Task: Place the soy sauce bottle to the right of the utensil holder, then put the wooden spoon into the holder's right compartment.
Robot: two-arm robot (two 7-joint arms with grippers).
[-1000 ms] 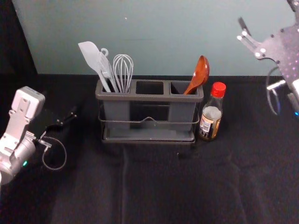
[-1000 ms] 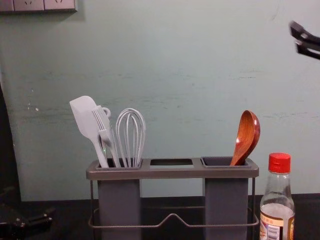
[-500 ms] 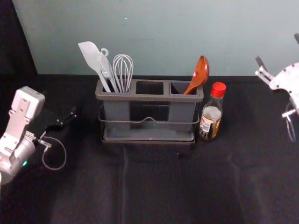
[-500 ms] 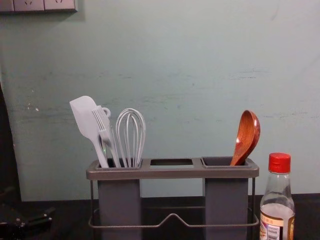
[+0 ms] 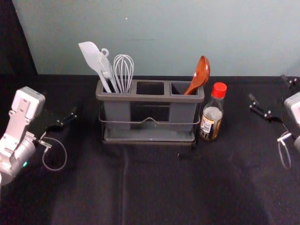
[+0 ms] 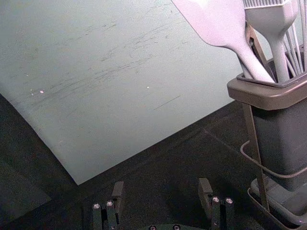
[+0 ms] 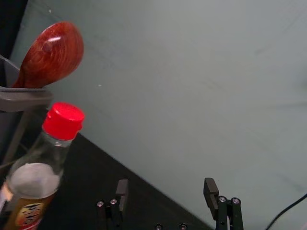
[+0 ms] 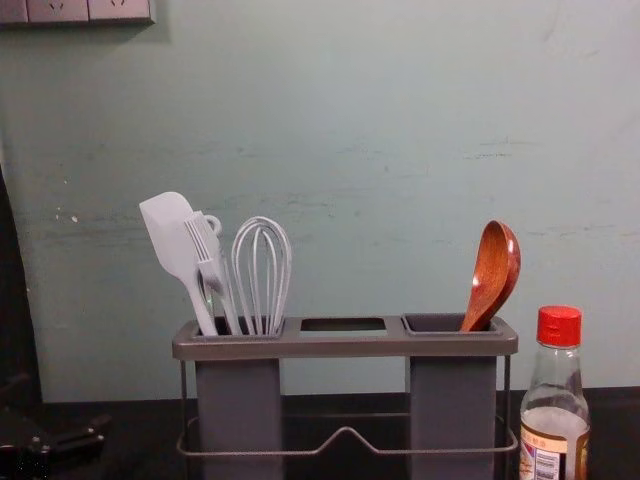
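My left hand (image 5: 62,118) is parked left, fingers apart; my right hand (image 5: 268,87) hangs at far right, also spread. The soy sauce bottle (image 5: 212,121) stands just right of the holder (image 5: 149,98) — the wooden spoon (image 5: 201,72) leans in its right compartment.

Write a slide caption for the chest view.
Spoon in the right compartment of the holder, spatula and whisk in the left, bottle standing to its right.
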